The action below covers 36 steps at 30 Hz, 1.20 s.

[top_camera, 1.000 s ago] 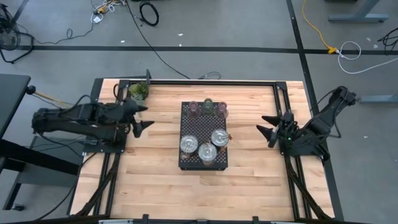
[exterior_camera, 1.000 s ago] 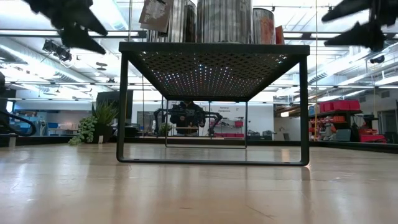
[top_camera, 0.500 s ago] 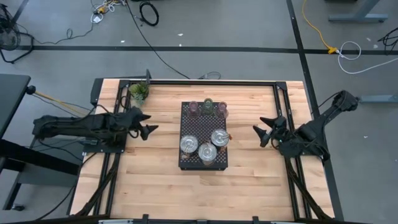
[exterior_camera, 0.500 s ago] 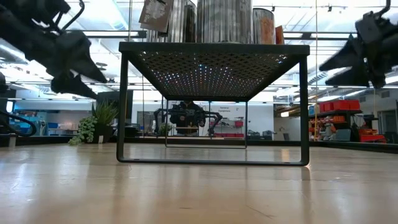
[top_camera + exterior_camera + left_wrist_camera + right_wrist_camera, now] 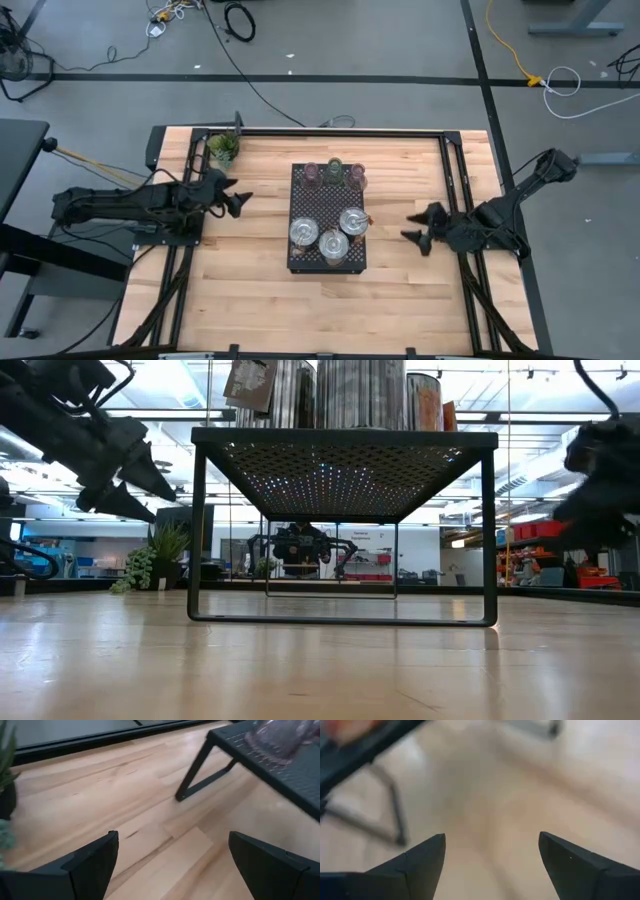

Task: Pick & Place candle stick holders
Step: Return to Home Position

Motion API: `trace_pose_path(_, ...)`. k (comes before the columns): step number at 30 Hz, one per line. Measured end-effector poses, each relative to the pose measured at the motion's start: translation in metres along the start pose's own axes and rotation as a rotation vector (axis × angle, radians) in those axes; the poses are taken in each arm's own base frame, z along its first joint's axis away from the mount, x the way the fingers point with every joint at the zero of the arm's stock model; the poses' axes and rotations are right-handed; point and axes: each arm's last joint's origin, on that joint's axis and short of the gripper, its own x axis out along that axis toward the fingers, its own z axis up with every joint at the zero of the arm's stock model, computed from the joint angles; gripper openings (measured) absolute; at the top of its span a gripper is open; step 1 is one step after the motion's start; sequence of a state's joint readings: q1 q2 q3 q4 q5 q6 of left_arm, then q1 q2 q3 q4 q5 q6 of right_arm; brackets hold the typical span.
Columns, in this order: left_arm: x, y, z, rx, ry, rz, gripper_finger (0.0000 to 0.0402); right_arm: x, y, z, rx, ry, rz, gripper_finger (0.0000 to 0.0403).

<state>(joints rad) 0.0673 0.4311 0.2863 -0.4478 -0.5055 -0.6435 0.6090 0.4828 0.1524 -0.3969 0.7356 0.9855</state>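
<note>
Left gripper (image 5: 239, 203): we read fingers spread, empty, raised over the table (image 5: 250, 290) | right gripper (image 5: 410, 228): fingers spread, empty | candle stick holders (image 5: 333, 244): all six on the black tray (image 5: 322, 202), between the two grippers, apart from both | potted plant (image 5: 222, 147): near the left gripper, toward the table's far edge.

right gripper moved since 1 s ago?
Yes. In the high view the right gripper has shifted down the picture and slightly nearer the black tray: it was level with the tray's middle, now level with its lower part. Jaws open.
</note>
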Motion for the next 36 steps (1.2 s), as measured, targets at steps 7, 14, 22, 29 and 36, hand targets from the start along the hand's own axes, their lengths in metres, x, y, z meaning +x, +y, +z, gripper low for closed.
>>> trace_pose_path(7,0.000,-0.003,0.000,-0.007,0.035,-0.071,0.0381,-0.002,0.006,-0.010,0.003,0.322,0.222,0.0318)
trace_pose_path(14,0.006,-0.001,-0.010,-0.026,0.022,-0.122,0.0381,-0.008,0.011,-0.004,0.148,0.319,0.551,0.0318)
trace_pose_path(22,0.017,0.003,-0.026,-0.154,-0.189,-0.322,0.0381,-0.015,0.007,0.018,0.338,0.051,0.814,0.0318)
trace_pose_path(29,0.001,0.004,-0.015,-0.261,-0.362,-0.485,0.0381,-0.016,-0.004,0.035,0.418,-0.142,0.776,0.0318)
trace_pose_path(36,-0.008,0.007,-0.010,-0.303,-0.438,-0.540,0.0381,-0.014,-0.008,0.041,0.440,-0.205,0.735,0.0318)
